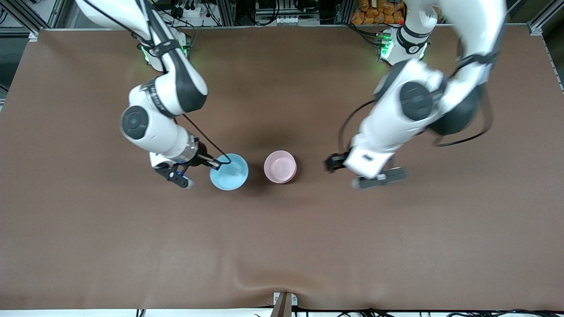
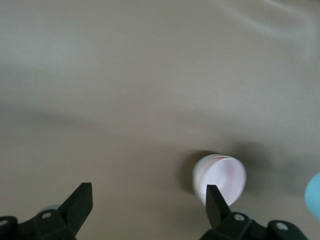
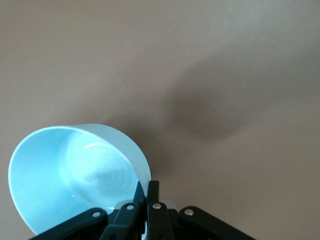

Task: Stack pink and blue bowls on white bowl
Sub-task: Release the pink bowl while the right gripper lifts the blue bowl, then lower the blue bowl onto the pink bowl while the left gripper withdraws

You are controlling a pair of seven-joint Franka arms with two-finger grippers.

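My right gripper [image 1: 216,164] is shut on the rim of the light blue bowl [image 1: 229,172] and holds it tilted a little above the table; in the right wrist view its fingers [image 3: 148,187] pinch the bowl's wall [image 3: 75,170]. The pink bowl [image 1: 280,166] stands beside it, toward the left arm's end. In the left wrist view the pink bowl [image 2: 222,179] seems to sit inside a white bowl [image 2: 198,175], of which only a pale wall shows. My left gripper [image 1: 343,175] is open and empty, high over the table beside the pink bowl [image 2: 148,200].
The brown table cover [image 1: 282,246] has a raised fold near the front edge. The blue bowl's edge also shows in the left wrist view [image 2: 315,196]. Cables and equipment lie along the robots' side of the table.
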